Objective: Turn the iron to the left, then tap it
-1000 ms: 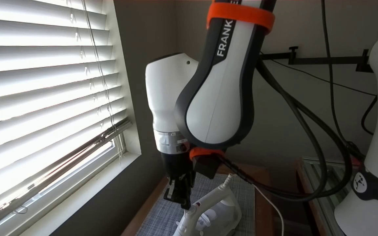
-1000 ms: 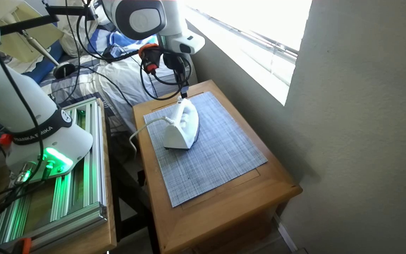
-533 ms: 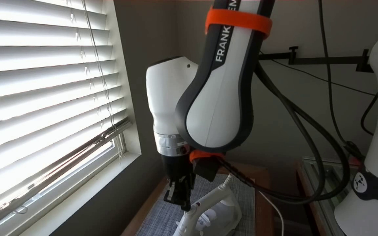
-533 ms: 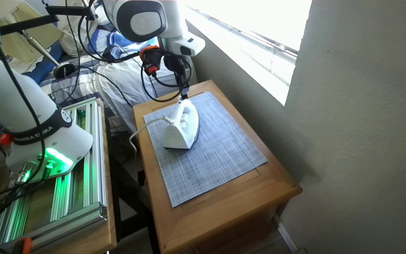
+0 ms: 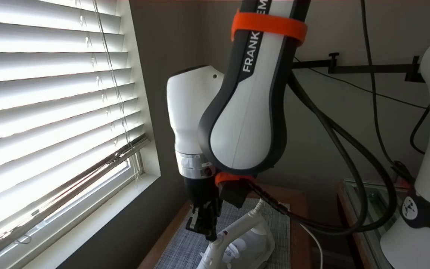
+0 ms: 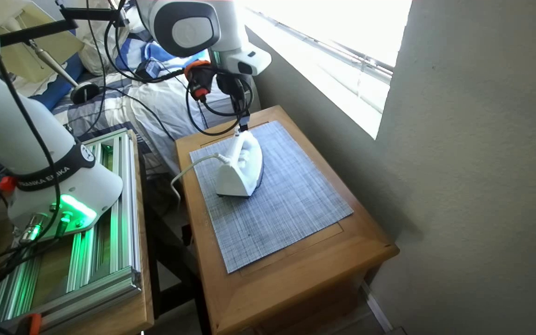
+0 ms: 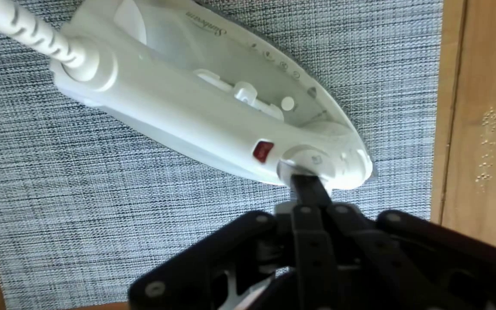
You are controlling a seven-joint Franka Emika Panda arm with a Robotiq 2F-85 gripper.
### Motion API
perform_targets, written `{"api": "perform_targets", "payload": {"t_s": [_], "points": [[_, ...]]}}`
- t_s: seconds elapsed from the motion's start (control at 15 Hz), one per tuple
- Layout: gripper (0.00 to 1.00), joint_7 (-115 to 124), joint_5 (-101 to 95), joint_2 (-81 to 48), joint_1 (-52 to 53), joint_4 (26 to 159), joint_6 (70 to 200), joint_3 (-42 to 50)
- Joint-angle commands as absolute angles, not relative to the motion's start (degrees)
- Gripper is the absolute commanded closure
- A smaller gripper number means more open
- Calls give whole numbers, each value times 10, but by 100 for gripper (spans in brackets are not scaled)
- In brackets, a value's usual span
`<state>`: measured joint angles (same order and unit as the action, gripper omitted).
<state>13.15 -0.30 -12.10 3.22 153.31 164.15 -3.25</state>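
Observation:
The white iron [image 7: 179, 99] lies sole down on a grey woven mat [image 7: 101, 206]. In the wrist view its pointed nose is to the right and its cord end to the upper left. The iron also shows in both exterior views [image 5: 250, 243] [image 6: 235, 179]. My gripper [image 7: 310, 181] is shut, its black fingers together and nothing seen between them. The fingertips are at the front of the handle, over the side of the round dial near the red light. They appear to touch the iron there [image 5: 211, 236] [image 6: 243, 127]; the exact contact is hidden.
The mat lies on a wooden table [image 6: 305, 274]. A window with blinds [image 5: 58, 93] and a wall stand along one side. The thin white cord [image 6: 189, 168] runs off the table edge toward the robot base [image 6: 77, 195]. Black cables [image 6: 221, 111] loop near the wrist.
My arm and gripper have sunk slightly toward the iron, mostly in the first half second. The gripper stays shut. The iron has not visibly moved.

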Motion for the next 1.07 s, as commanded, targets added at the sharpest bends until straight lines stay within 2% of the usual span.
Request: {"api": "perform_targets", "payload": {"t_s": [0.0,1.0], "points": [[100,128,16,-204,40,1511,1679,-30],[100,176,-29,-92,72,1550,1636,7]]}}
